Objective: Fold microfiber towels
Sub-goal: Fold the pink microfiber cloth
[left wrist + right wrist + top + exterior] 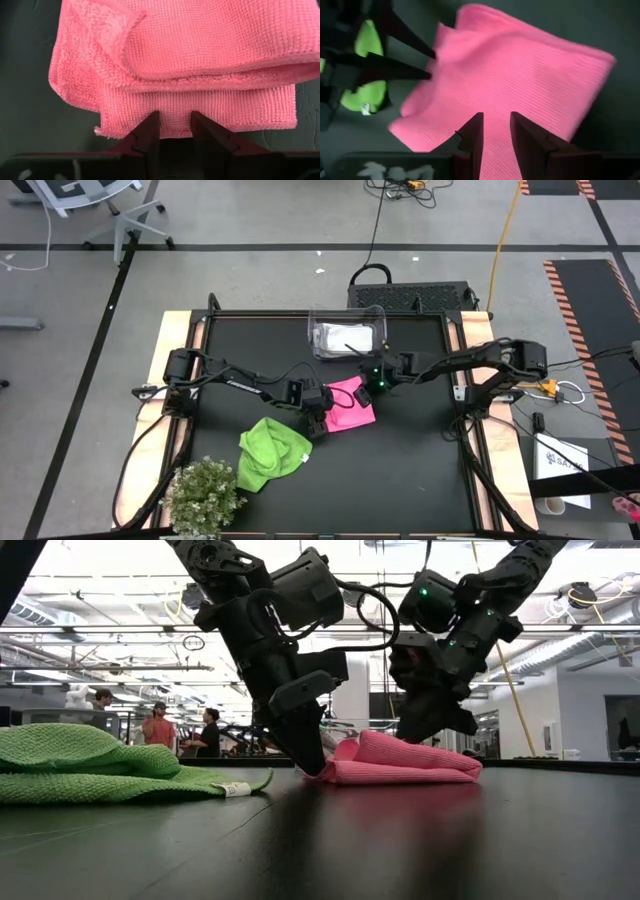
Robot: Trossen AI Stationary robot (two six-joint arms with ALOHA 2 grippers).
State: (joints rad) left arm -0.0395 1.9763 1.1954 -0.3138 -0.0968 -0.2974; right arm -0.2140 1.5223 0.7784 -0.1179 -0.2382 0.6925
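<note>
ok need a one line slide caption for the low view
Both grippers, left and right, work at opposite edges of a folded pink towel on the black table, green towel waiting beside.
</note>
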